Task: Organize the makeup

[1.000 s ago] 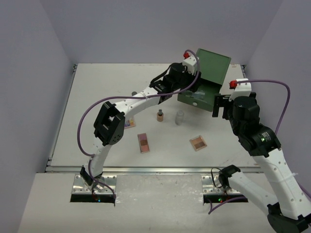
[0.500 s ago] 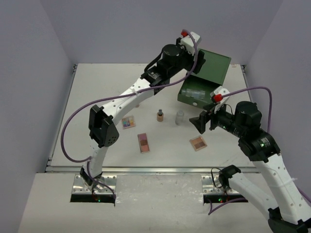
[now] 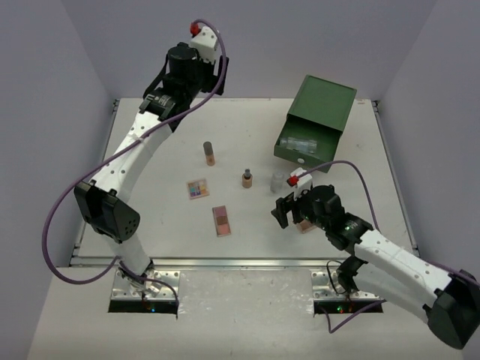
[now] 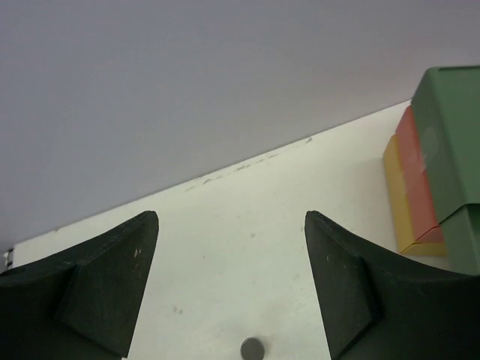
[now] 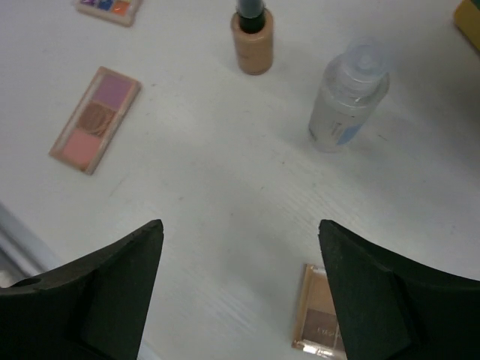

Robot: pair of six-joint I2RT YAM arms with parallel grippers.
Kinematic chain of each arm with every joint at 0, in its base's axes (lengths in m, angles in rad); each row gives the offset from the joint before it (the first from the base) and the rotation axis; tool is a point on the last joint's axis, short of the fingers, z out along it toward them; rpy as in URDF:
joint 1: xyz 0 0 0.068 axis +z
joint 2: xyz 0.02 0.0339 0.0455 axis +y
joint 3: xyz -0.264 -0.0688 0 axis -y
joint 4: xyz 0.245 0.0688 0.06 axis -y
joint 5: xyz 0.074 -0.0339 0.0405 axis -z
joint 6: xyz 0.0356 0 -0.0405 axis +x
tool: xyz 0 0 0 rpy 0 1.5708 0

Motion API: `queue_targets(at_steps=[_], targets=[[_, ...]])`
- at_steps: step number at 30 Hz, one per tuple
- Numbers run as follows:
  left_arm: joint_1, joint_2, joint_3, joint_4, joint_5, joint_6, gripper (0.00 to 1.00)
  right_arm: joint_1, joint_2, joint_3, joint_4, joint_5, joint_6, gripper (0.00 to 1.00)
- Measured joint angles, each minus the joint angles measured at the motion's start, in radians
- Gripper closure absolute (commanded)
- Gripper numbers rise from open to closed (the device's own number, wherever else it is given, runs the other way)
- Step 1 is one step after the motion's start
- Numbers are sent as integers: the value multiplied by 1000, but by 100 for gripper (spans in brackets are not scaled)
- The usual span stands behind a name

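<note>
The bench (image 3: pixel 150 217) carried everything. At its far right stood the box (image 3: pixel 322 105), green tier uppermost. Its drawer (image 3: pixel 304 146) was pulled out toward the arms, which the inspector judged was to allow filling. Clear items lay inside, too small to identify. The left wrist view showed orange and yellow tiers beneath the green, cut off at the frame edge.

The left gripper (image 4: pixel 231 225) was raised high over the far left of the bench, fingers spread, nothing between them. The right gripper (image 5: pixel 240 232) hung low over the near right, likewise spread and empty. In the inspector's judgement it was well placed to take a nearby piece.

The makeup (image 3: pixel 221 220) lay loose mid-bench, well apart from the drawer, so most of the sorting was not yet done. A tube (image 3: pixel 209 154) stood upright, farthest left. A clear bottle (image 5: pixel 347 94) and a tan bottle (image 5: pixel 252 41) stood upright near each other. A pink palette (image 5: pixel 94 118) lay flat nearer the arms. A multicolour palette (image 3: pixel 198 187) lay flat near it, cut off at the top of the right wrist view. A brown palette (image 5: pixel 321 319) lay just below the right gripper, its lower edge out of frame and largely hidden by the arm in the top view.

A dark disc (image 4: pixel 253 348) showed at the bottom of the left wrist view. It was possibly the tube's cap, but this was not confirmed.
</note>
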Motion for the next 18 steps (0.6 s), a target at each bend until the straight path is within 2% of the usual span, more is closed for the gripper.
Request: queue_targets(at_steps=[8, 14, 18], targets=[[23, -94, -136, -94, 5, -12, 19, 8, 235, -68, 345, 286, 63, 18], [49, -103, -172, -117, 5, -14, 18, 9, 413, -60, 537, 347, 87, 20], [56, -104, -172, -119, 4, -16, 18, 9, 488, -54, 592, 359, 103, 28]])
